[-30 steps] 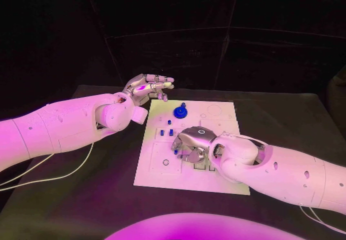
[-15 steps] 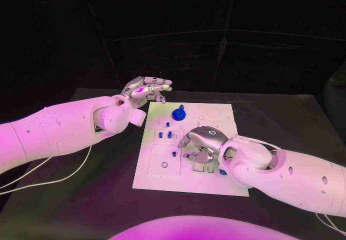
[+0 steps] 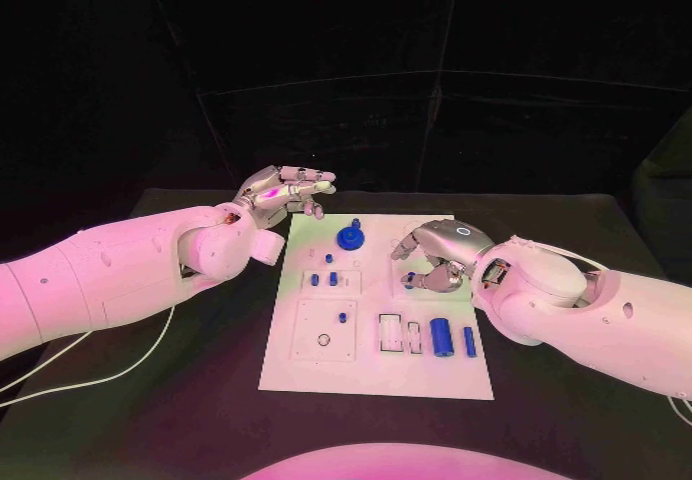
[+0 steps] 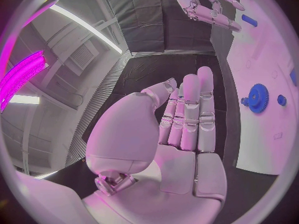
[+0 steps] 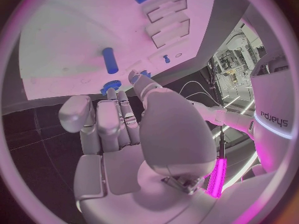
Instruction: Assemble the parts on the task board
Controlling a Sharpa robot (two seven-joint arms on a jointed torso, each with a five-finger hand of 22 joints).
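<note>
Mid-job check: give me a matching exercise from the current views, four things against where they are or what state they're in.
Things:
1. blue gear
2. two blue cylinders
3. left hand
4. right hand

Places or states:
A. near edge of the white board, lying side by side
B. off the board's far left corner, empty
C. over the board's right half, fingers curled down
D. far end of the board, peg sticking up

Pairs: 1-D, 2-A, 3-B, 4-C
</note>
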